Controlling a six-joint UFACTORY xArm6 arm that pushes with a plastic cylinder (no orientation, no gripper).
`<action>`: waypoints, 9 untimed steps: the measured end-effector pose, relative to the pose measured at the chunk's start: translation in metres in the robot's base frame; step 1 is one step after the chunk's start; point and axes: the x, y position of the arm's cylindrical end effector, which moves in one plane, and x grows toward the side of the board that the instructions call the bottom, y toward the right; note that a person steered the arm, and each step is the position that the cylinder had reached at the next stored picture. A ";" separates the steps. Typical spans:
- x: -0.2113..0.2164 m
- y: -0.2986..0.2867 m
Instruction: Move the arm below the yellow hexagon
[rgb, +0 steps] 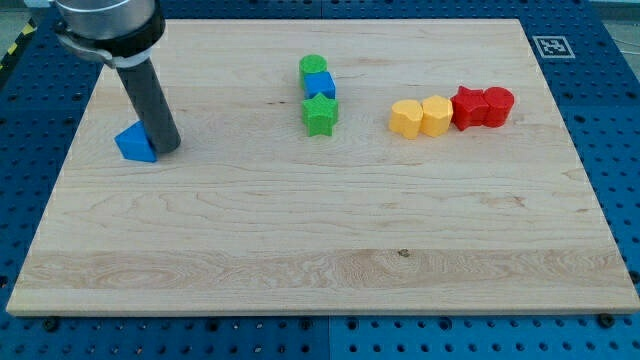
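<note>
Tip (168, 148) at view's left, touching blue block (135, 144). No fingers fitted: bare rod, nothing held. Yellow hexagon (437, 115) in a tight row at view's right, between yellow block (406, 118) and red blocks (483, 107). Task barely begun: travel to tabletop (330, 250) spot below hexagon remains.

My tip (168, 148) low, rod upright.

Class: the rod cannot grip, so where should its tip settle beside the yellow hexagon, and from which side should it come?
Just under the yellow hexagon, at its lower face. My tip sits by the blue block at the view's left, so sweep rightward across the board, passing below the green star.
</note>
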 end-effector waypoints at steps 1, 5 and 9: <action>0.001 -0.003; 0.003 0.053; 0.036 0.168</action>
